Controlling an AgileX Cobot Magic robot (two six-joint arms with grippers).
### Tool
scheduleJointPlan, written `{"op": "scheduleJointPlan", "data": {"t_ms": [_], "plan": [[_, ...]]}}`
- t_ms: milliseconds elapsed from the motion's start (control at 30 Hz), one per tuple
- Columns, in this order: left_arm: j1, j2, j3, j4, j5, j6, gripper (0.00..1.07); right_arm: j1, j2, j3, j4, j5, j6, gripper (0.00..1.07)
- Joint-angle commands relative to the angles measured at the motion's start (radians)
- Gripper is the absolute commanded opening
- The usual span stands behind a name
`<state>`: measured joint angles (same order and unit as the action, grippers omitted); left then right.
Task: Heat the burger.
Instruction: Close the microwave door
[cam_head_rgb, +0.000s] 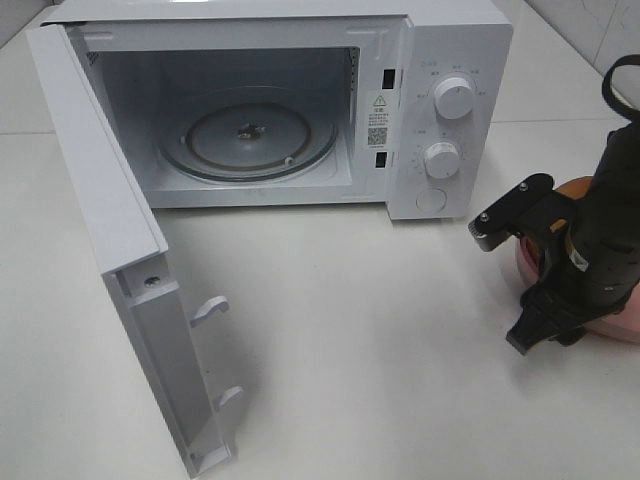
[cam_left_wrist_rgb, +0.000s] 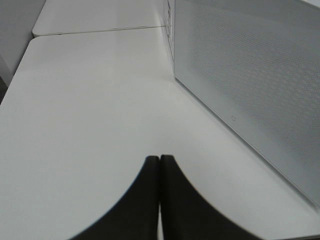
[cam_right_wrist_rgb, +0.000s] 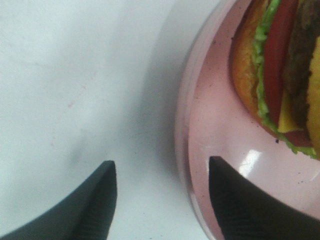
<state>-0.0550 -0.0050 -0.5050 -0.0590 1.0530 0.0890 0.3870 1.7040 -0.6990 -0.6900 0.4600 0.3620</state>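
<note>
The burger (cam_head_rgb: 572, 187) lies on a pink plate (cam_head_rgb: 612, 326) at the right edge of the table, mostly hidden behind my right arm. In the right wrist view the burger (cam_right_wrist_rgb: 280, 65) shows bun, lettuce, red and yellow layers and a dark patty. My right gripper (cam_head_rgb: 505, 288) is open at the plate's left side. Its fingers straddle the plate rim (cam_right_wrist_rgb: 185, 125), one over the table and one over the plate, and the right gripper (cam_right_wrist_rgb: 161, 165) holds nothing. The left gripper (cam_left_wrist_rgb: 159, 159) is shut and empty, high over the table.
A white microwave (cam_head_rgb: 450, 60) stands at the back with a glass turntable (cam_head_rgb: 248, 140) inside. Its door (cam_head_rgb: 90, 180) is swung wide open toward the front left. The door's meshed face (cam_left_wrist_rgb: 250, 75) stands close beside my left gripper.
</note>
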Motion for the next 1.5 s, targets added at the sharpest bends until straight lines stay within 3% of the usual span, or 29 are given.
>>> {"op": "scheduleJointPlan", "data": {"t_ms": [33, 200, 400, 533, 633, 767, 800, 967, 1333, 1500], "plan": [[0.001, -0.01, 0.001, -0.002, -0.012, 0.004, 0.0, -0.003, -0.036, -0.005, 0.057, -0.002, 0.011, 0.61], [0.001, -0.01, 0.001, -0.002, -0.012, 0.004, 0.0, -0.005, -0.117, -0.005, 0.223, 0.054, 0.036, 0.69], [0.001, -0.01, 0.001, -0.002, -0.012, 0.004, 0.0, -0.005, -0.133, -0.016, 0.399, 0.135, 0.0, 0.71], [0.001, -0.01, 0.001, -0.002, -0.012, 0.004, 0.0, -0.005, -0.133, -0.098, 0.526, 0.218, -0.086, 0.71], [0.001, -0.01, 0.001, -0.002, -0.012, 0.004, 0.0, -0.01, -0.133, -0.14, 0.549, 0.247, -0.111, 0.71], [0.001, -0.01, 0.001, -0.002, -0.012, 0.004, 0.0, -0.079, -0.133, -0.22, 0.645, 0.304, -0.173, 0.71], [0.001, -0.01, 0.001, -0.002, -0.012, 0.004, 0.0, -0.135, -0.133, -0.254, 0.71, 0.35, -0.22, 0.71], [0.001, -0.01, 0.001, -0.002, -0.012, 0.004, 0.0, -0.252, -0.162, -0.283, 0.811, 0.443, -0.309, 0.71], [0.001, -0.01, 0.001, -0.002, -0.012, 0.004, 0.0, -0.31, -0.393, -0.276, 0.728, 0.499, -0.277, 0.71], [0.001, -0.01, 0.001, -0.002, -0.012, 0.004, 0.0, -0.31, -0.564, -0.201, 0.697, 0.516, -0.285, 0.71]]}}
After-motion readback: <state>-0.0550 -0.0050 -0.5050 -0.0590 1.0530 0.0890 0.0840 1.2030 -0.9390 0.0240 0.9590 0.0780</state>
